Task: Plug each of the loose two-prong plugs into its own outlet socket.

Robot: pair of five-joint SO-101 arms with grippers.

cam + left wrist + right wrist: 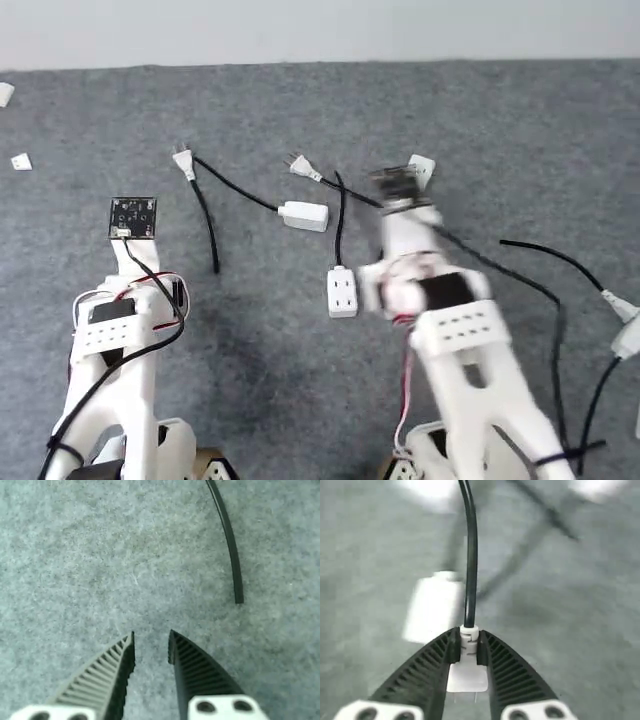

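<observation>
Right wrist view tells most of it. The right gripper (pixel 468 632) is clamped tight on a white plug (pixel 466 676), pinching it at the neck where the black cord (pixel 470 555) comes out. The cord runs forward past the tips, and the prongs look like they point back toward the wrist, so I'd say they face away from whatever's ahead. Beyond the tips there's a blurry white block (pixel 432 611). It's probably one of the sockets, but I can't tell which.

From the high view, the right arm (pixel 465 330) has its gripper end out over the grey mat (pixel 500 120). Two of the sockets I can see lie off toward the other arm's side. The near socket (pixel 342 290) sits just beside the right arm, with its long axis running toward the arm bases. The far socket (pixel 303 215) lies crosswise a bit further out. The right arm is clearly closer to both, so my guess is the next move hinges on swinging the plug over that way and getting the prongs turned to face the slots.

The left gripper (pixel 151 634) is open just a crack with nothing in it, over bare mat near a cut cord end (pixel 238 598).
</observation>
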